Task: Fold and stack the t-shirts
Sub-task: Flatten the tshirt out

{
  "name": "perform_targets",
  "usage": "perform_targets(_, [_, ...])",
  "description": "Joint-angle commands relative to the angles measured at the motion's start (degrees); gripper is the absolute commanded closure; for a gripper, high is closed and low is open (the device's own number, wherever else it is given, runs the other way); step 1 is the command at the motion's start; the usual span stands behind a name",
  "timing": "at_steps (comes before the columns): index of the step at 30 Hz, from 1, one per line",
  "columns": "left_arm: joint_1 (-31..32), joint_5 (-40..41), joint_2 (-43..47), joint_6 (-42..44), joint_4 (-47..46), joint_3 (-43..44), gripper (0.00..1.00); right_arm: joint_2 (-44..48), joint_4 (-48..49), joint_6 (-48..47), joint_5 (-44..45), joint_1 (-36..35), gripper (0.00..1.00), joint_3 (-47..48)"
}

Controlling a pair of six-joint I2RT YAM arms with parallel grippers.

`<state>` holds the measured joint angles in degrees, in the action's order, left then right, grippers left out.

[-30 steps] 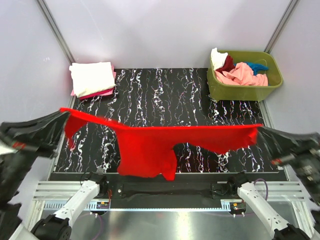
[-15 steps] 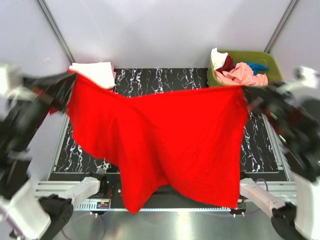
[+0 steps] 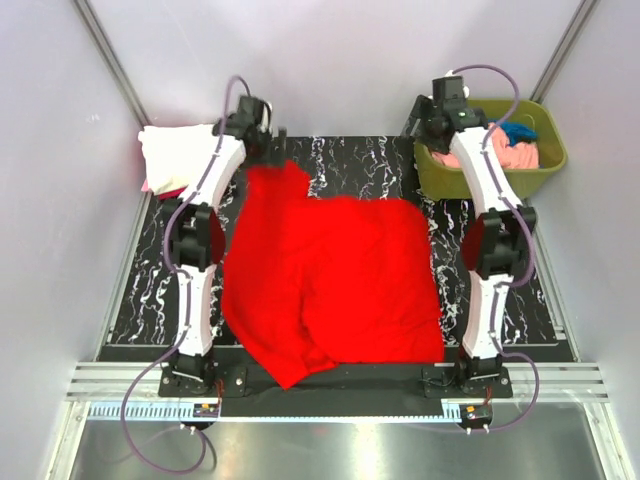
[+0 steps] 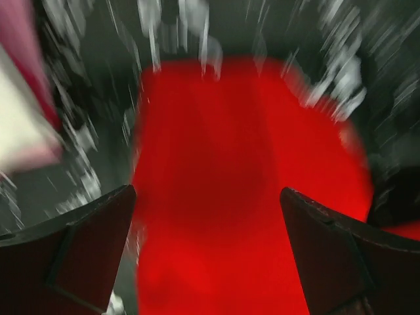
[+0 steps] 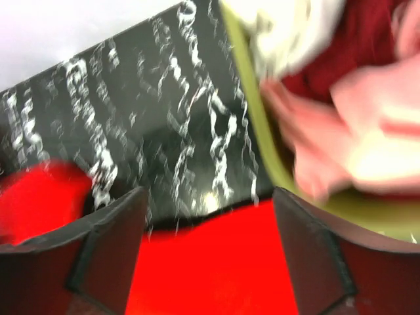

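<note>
Two grippers up at the far end, both wide open with nothing held; left gripper [image 3: 276, 148] hovers well left of the bin [image 3: 480, 182], above the far sleeve of the red shirt [image 3: 330, 280]; from its wrist camera the fingers [image 4: 72, 256] stand far apart, blurred red cloth below them, no grip on it; right gripper [image 3: 414, 126] hangs just beside the bin's left wall, fingers [image 5: 328, 262] spread, the shirt's far edge beneath; red shirt lies spread on the table [image 3: 350, 165], left of the bin and nearer the arm bases, rumpled, one corner reaching the near edge; inside the bin, a pink shirt [image 3: 512, 152] and a teal shirt [image 3: 518, 130], plus a dark red shirt [image 5: 357, 46] and white cloth [image 5: 282, 26], blurred in the right wrist view; far left of the bin, a cream shirt [image 3: 182, 155] sits folded on a folded pink shirt [image 3: 150, 186].
</note>
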<state>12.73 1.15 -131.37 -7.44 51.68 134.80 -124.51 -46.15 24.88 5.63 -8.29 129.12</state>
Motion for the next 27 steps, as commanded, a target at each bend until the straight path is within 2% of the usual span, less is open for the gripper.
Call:
perform_targets(1, [1.3, 0.9, 14.7, -4.0, -4.4, -10.3, 0.01, 14.0, -3.5, -0.6, -4.7, -0.9, 0.13, -4.9])
perform_targets(7, [2.2, 2.8, 28.1, -6.3, -3.3, -26.0, 0.01, 29.0, 3.2, -0.3, -8.0, -1.9, 0.12, -24.4])
perform_targets(13, [2.6, 0.2, 43.5, -11.4, -9.0, -53.8, 0.01, 38.7, 5.4, -0.8, -8.9, -6.0, 0.12, -38.2])
perform_targets(15, [2.6, -0.8, 46.5, -13.5, -12.5, -58.8, 0.01, 39.6, 7.0, -0.3, -8.7, -9.1, 0.11, -43.4])
perform_targets(16, [2.6, -2.3, 46.9, -14.3, -13.7, -62.8, 0.01, 38.9, 7.0, 0.1, -9.3, -9.7, 0.11, -44.4])
perform_targets(20, [2.8, -5.9, 44.9, -17.2, -19.8, -68.4, 0.01, 33.3, 6.2, 2.1, -10.5, -11.9, 0.12, -46.2])
perform_targets(22, [2.8, -6.1, 42.5, -17.1, -20.7, -67.4, 0.01, 27.4, 4.3, 1.7, -10.4, -12.5, 0.13, -44.1])
perform_targets(27, [2.8, -5.4, 28.6, -15.2, -18.8, -59.3, 0.01, 13.8, -2.3, 0.4, -7.5, -13.2, 0.15, -34.7])
